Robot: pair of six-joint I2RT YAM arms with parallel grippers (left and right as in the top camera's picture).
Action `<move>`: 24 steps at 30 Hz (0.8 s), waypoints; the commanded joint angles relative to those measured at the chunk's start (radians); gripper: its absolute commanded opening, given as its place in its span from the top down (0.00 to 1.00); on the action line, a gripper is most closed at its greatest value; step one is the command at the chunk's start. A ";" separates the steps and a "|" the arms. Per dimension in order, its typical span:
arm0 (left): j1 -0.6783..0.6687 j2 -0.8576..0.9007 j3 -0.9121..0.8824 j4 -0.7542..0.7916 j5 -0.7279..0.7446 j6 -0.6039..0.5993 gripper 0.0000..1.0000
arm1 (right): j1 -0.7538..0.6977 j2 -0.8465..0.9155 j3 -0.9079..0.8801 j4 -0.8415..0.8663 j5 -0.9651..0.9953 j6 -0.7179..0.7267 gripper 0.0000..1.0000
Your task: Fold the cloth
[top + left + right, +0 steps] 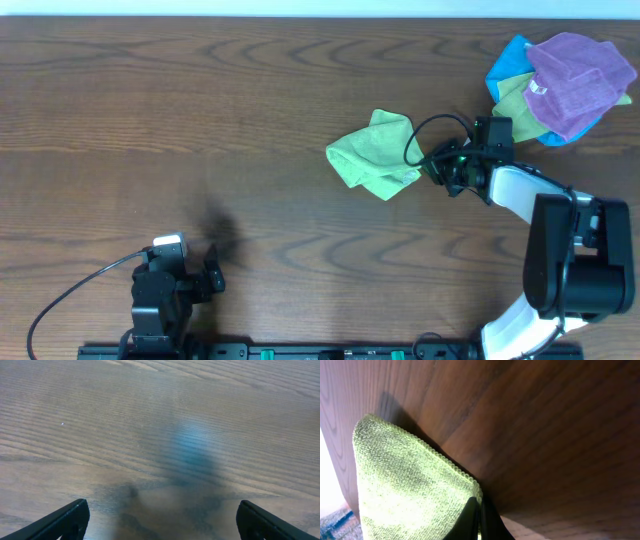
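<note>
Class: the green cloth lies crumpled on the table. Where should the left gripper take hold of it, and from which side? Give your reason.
Grip the green cloth at its pointed corner on the robot's left, coming in low from that side. The right gripper pinches the opposite edge, and the left gripper is open and waits on that side.

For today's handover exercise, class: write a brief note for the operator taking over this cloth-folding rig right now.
Right gripper: jaws shut on the right edge of the green cloth, which lies crumpled mid-table.
Left gripper: jaws open, holding nothing, over bare table near the front edge.
Pile of other cloths: far right corner, apart from the green one.
Done: cloth gripped.
Left: the whole fold; the cloth is neither spread flat nor folded yet.
</note>
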 commanded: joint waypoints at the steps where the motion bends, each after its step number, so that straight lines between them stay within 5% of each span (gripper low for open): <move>1: -0.003 -0.006 -0.014 -0.018 0.000 0.014 0.05 | 0.008 0.017 -0.008 0.016 0.032 0.009 0.99; 14: -0.003 -0.006 -0.014 -0.018 0.000 0.014 0.05 | 0.077 0.012 0.179 0.077 -0.182 -0.137 0.98; 24: -0.003 -0.006 -0.014 -0.018 0.000 0.014 0.05 | 0.275 0.012 0.375 -0.167 -0.325 -0.305 0.99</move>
